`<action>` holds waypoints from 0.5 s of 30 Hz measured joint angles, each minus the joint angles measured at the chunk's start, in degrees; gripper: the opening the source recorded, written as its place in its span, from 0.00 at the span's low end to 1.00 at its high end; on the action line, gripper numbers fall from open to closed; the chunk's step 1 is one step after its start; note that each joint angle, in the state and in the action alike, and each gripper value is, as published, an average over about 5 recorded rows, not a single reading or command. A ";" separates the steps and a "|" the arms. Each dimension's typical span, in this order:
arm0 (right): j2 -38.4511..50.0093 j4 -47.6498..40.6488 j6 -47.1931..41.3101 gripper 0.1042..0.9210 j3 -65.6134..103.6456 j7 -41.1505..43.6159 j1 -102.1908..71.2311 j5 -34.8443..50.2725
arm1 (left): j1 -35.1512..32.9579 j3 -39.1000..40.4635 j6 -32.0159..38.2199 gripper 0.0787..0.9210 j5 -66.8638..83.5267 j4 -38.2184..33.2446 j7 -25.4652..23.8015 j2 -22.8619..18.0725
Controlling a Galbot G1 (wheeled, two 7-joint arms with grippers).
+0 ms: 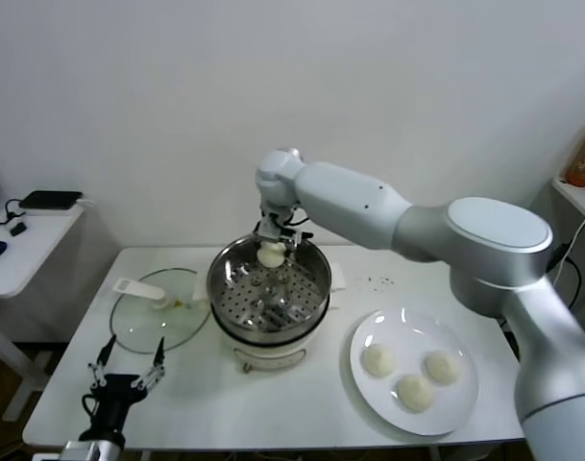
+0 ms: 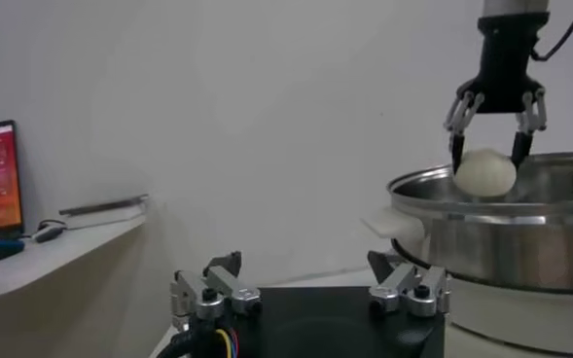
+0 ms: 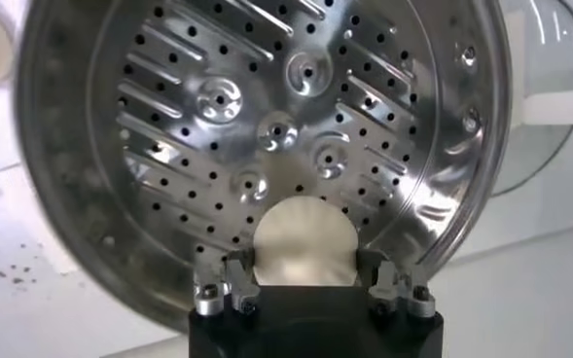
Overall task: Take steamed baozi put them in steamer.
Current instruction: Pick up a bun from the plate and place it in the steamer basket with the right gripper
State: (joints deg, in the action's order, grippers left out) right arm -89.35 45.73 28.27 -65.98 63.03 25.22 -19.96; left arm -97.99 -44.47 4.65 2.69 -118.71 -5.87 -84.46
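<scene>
steel tray [image 1: 269, 298]: bare — you have no bun resting in the steamer [image 1: 311, 279] yet
right gripper [image 1: 272, 252]: fingers closed round one baozi [image 1: 272, 254], hanging over the steamer's far rim
plate [image 1: 369, 333]: three buns waiting
left gripper [image 1: 127, 369]: parked raised, fingers spread, empty

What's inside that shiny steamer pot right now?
Only a bare perforated tray lies inside the steamer. The right gripper holds one baozi above the rim, not yet set down. Whatever lies under the tray is hidden.
</scene>
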 measured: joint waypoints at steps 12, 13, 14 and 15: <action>-2.12 -3.93 1.64 0.70 2.03 -0.06 -2.31 -3.82 | -0.87 -0.35 0.42 0.88 0.60 -0.14 0.06 0.42; -2.18 -4.13 1.71 0.70 2.15 -0.06 -2.42 -4.03 | -0.93 -0.35 0.44 0.88 0.61 -0.17 0.07 0.41; -2.22 -4.31 1.77 0.70 2.27 -0.05 -2.52 -4.24 | -0.98 -0.35 0.45 0.88 0.62 -0.19 0.07 0.41; -2.27 -4.49 1.82 0.70 2.37 -0.04 -2.62 -4.43 | -1.02 -0.35 0.47 0.88 0.62 -0.21 0.07 0.41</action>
State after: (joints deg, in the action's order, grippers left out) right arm -91.61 41.24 30.09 -63.61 63.00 22.60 -24.39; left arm -99.01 -44.82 5.12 3.30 -118.92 -5.80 -84.05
